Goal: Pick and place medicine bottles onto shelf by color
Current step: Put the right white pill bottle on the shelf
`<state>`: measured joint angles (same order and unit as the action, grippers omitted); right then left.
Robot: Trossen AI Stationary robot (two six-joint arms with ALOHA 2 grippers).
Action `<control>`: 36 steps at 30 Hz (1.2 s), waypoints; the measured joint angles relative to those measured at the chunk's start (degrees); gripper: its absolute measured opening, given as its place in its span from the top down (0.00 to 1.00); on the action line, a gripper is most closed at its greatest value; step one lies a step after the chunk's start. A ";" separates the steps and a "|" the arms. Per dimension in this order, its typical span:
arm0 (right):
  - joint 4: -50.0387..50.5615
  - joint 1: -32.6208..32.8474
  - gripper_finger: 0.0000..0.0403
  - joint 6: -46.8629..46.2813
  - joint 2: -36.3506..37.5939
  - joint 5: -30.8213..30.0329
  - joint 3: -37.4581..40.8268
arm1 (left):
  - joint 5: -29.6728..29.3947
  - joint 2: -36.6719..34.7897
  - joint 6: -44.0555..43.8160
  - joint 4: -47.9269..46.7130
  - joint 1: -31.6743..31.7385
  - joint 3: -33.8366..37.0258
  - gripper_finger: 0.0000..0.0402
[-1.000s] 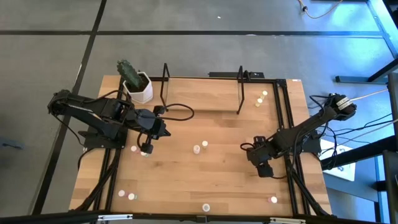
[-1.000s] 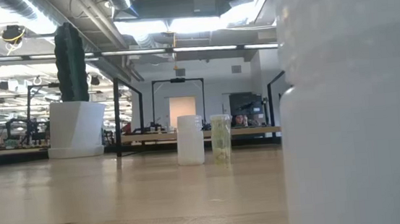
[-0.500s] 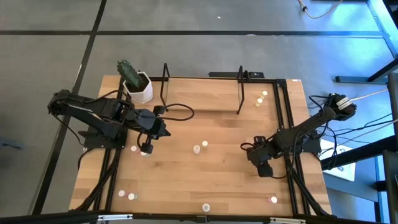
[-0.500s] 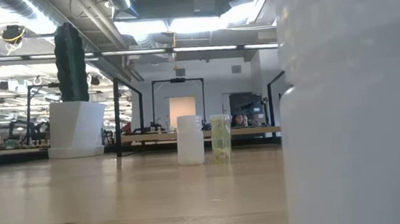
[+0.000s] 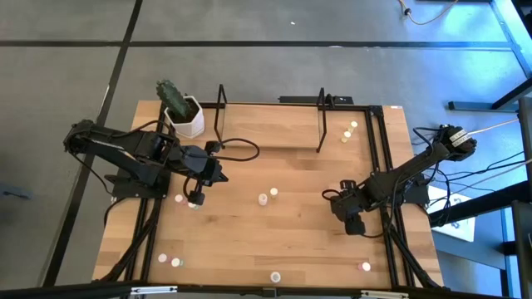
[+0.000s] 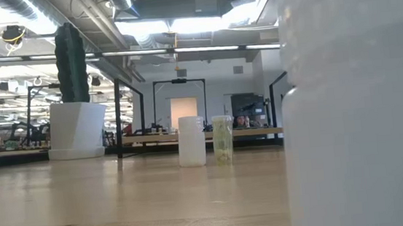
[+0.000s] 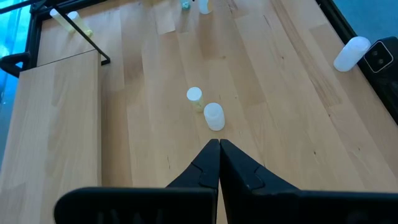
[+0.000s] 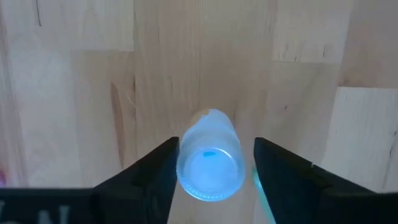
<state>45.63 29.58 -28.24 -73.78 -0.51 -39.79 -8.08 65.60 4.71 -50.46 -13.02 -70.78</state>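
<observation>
- The wooden table (image 5: 299,241) fills the middle of the high view, with black rails along its sides.
- The shelf (image 5: 270,124) stands at the table's far edge — two upright black wire end loops with a light wooden floor between them. No bottle shows on that floor.
- The left arm reaches in from the table's left side; the left gripper (image 5: 198,197) is over the left part of the table, its fingers (image 7: 208,163) pressed together with nothing between them. Two white-topped bottles show to its near left in the high view.
- The right arm comes in from the right edge; the right gripper (image 8: 216,163) is low over the right part of the table. Its jaws stand apart on either side of a standing bottle (image 8: 209,155), close to the bottle's sides; whether they touch it I cannot tell.
- A white cactus pot (image 5: 184,116) sits at the far left corner, just beside the shelf's left loop.
- The other medicine bottles are scattered:
  - two near the table's middle (image 5: 267,196), standing close together
  - two beyond the shelf's right loop (image 5: 350,129)
  - two at the near left (image 5: 169,260)
  - one at the near edge (image 5: 275,276)
  - one at the near right (image 5: 364,266)
- In the low view one bottle (image 6: 358,106) stands so near the camera that it fills the right side.
</observation>
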 joint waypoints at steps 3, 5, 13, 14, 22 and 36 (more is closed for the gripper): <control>-0.05 0.00 0.53 -0.52 0.00 -0.01 0.00 | 0.00 0.00 0.00 -0.01 0.00 0.00 1.00; -0.07 0.00 0.57 -1.54 0.00 -0.03 0.00 | 0.00 0.00 0.00 -0.01 -0.01 0.00 1.00; -2.98 0.00 0.65 -6.23 0.00 0.03 -0.02 | 0.00 0.01 -0.01 -0.01 0.00 0.00 1.00; -3.26 -0.02 0.65 -7.21 0.00 0.04 -0.02 | 0.00 0.00 0.00 -0.01 -0.01 0.00 1.00; -2.07 -1.96 0.63 -11.78 0.00 0.65 -2.40 | 0.00 0.00 0.00 -0.02 0.00 0.00 1.00; 6.24 -10.83 0.64 1.57 0.02 -0.66 -22.18 | 0.00 0.00 0.00 -0.02 -0.02 0.00 1.00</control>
<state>51.87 18.75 -26.68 -73.76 -1.17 -61.97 -8.08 65.61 4.71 -50.48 -13.03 -70.78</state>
